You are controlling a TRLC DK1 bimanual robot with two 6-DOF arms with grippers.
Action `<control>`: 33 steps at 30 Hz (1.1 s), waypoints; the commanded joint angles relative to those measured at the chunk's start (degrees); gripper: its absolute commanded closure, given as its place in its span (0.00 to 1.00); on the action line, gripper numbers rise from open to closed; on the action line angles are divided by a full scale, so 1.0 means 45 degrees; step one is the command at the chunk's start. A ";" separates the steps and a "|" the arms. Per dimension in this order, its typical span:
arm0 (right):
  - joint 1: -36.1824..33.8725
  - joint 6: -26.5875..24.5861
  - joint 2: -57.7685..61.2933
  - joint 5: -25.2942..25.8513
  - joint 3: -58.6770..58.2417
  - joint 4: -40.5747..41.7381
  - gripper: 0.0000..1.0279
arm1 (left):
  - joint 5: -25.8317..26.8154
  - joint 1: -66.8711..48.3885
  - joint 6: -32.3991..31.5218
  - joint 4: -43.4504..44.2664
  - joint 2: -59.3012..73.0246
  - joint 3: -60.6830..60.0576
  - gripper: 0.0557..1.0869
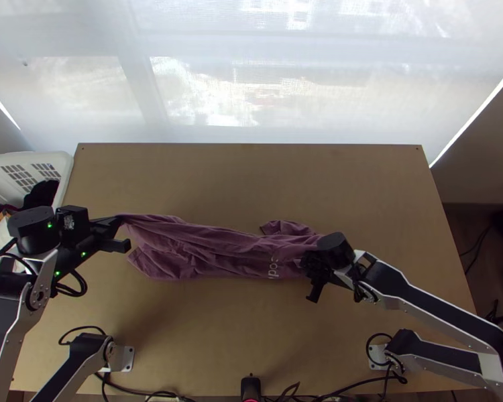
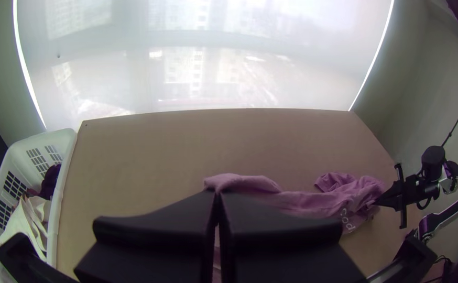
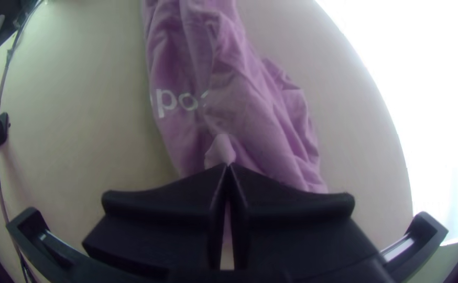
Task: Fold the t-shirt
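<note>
Purple and rumpled, the t-shirt (image 1: 218,256) stretches in a long, bunched strip across your wooden table (image 1: 251,181), pale lettering towards its right end. Your left gripper (image 1: 120,219) pinches one end; your right gripper (image 1: 310,261) is closed on cloth near the other. Beyond hangs a translucent blind (image 1: 204,40); a white basket (image 1: 65,175) stands at the left.

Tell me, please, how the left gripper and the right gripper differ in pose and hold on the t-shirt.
The left gripper points more level across the table, while the right gripper points steeply down. The left gripper holds the t-shirt at the end nearer the white basket; the right gripper pinches a small fold near the lettering towards the other end. Both have their fingers closed on it.
</note>
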 commanded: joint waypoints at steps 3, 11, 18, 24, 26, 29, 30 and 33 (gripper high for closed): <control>-0.0946 0.0440 -0.0757 0.0019 0.1785 -0.0447 0.98 | -0.0098 0.0047 -0.0008 -0.0012 0.0157 0.0531 0.97; -0.2587 0.0928 -0.0893 0.0019 0.4578 -0.1208 0.98 | -0.0313 0.0301 0.0050 -0.0012 0.0489 0.1371 0.97; -0.3661 0.1221 -0.1030 0.0019 0.6434 -0.1677 0.98 | -0.0352 0.0730 0.0128 -0.0031 0.0743 0.2113 0.97; -0.3954 0.1768 -0.1108 0.0019 0.7879 -0.2068 0.98 | -0.0411 0.1180 0.0265 -0.0070 0.0977 0.3305 0.97; -0.3934 0.1983 -0.1186 0.0038 0.8250 -0.2224 0.98 | -0.0489 0.1199 0.0382 -0.0129 0.1056 0.3812 0.97; -0.3876 0.2119 -0.1362 0.0097 0.8856 -0.2400 0.98 | -0.0606 0.1180 0.0480 -0.0226 0.1095 0.4594 0.97; -0.3817 0.2139 -0.1401 0.0175 0.9090 -0.2419 0.98 | -0.0645 0.1180 0.0499 -0.0226 0.1075 0.4828 0.97; -0.3641 0.2080 -0.1518 0.0331 0.9910 -0.2478 0.98 | -0.0665 0.1180 0.0695 -0.0305 0.1016 0.5551 0.97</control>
